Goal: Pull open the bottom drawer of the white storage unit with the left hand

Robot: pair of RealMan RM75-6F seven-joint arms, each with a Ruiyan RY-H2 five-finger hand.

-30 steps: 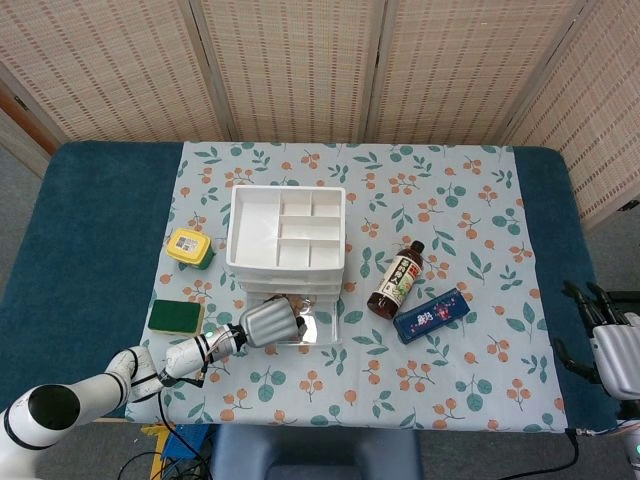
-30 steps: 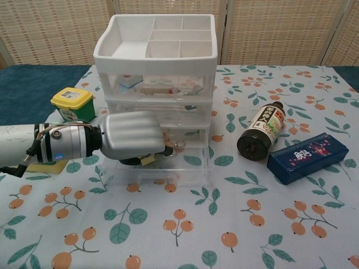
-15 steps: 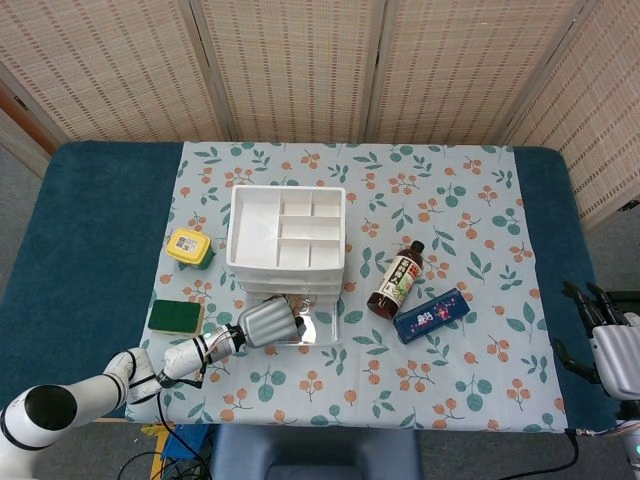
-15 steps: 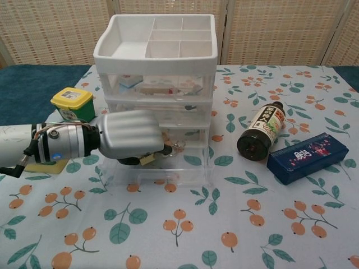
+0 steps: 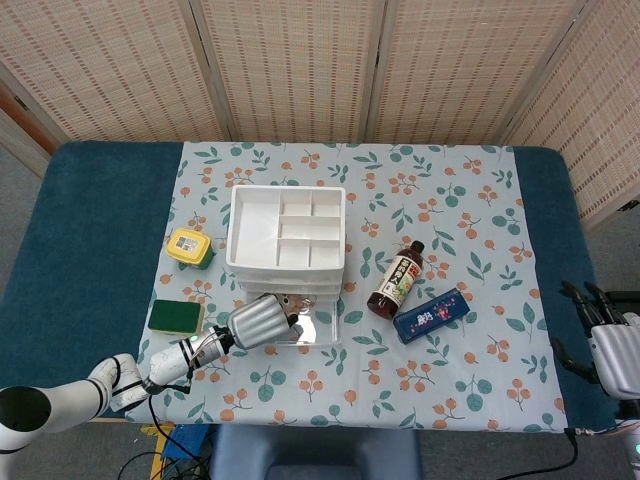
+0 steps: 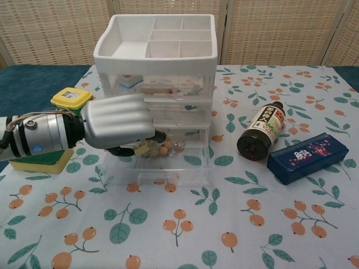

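The white storage unit [image 5: 287, 235] [image 6: 155, 50] stands left of centre on the floral cloth, with clear drawers under an open divided tray. Its bottom drawer [image 5: 318, 331] [image 6: 162, 172] is slid out toward me and holds beads and small trinkets [image 6: 165, 147]. My left hand [image 5: 258, 320] [image 6: 118, 124] hovers over the drawer's left part, fingers curled downward, dark fingertips just above the contents; I see a small yellowish piece held between them. My right hand [image 5: 610, 345] hangs off the table's right edge, fingers apart and empty.
A yellow-lidded green tub [image 5: 190, 246] [image 6: 72, 100] and a green-and-yellow sponge [image 5: 176, 316] [image 6: 36, 161] sit left of the unit. A dark sauce bottle [image 5: 397, 279] [image 6: 263, 130] and a blue box [image 5: 431, 314] [image 6: 305, 157] lie to its right.
My left hand has drawn back to the left and risen a little out of the drawer, uncovering the beads. The drawer stays slid out. The right hand has not moved.
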